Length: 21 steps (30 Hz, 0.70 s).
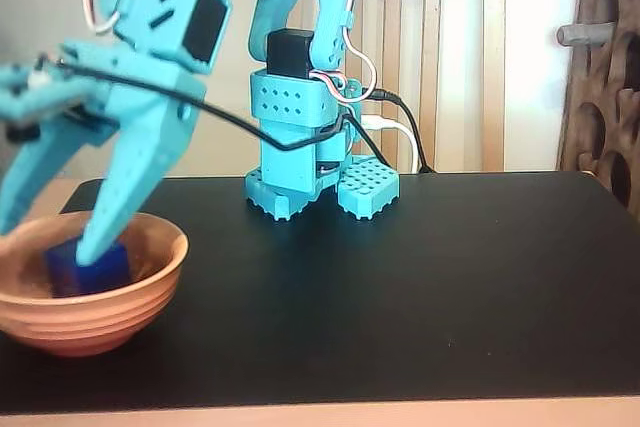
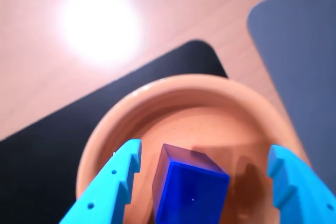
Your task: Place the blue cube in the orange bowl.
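Fixed view: blue cube sits inside ridged, glossy orange bowl, lower part hidden by rim; gripper cut off at left edge. Wrist view: jaws spread wide, gripper holding nothing, smooth cube between fingers, nearer the left one, bottom cropped by frame.

Wrist view: hand spread wide, both fingers inside orange bowl. Blue cube sits in bowl between fingers, just beside left one, clear gap to right one. Bowl on black mat.
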{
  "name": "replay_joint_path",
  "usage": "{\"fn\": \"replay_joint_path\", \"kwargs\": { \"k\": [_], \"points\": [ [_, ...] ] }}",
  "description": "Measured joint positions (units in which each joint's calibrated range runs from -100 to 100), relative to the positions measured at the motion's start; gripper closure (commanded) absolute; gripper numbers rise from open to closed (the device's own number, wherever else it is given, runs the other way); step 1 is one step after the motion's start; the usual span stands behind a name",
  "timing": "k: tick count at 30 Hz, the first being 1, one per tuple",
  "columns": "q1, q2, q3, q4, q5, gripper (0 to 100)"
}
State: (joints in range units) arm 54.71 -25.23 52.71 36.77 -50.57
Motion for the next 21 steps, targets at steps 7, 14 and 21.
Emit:
{"fn": "replay_joint_path", "kwargs": {
  "k": [7,14,21],
  "points": [
    [-0.56,-9.18,2.44,0.00,0.00,74],
    [-3.09,-21.92,8.57,0.00,0.00,74],
    [-7.03,-28.97,9.48,0.00,0.00,74]
  ]
}}
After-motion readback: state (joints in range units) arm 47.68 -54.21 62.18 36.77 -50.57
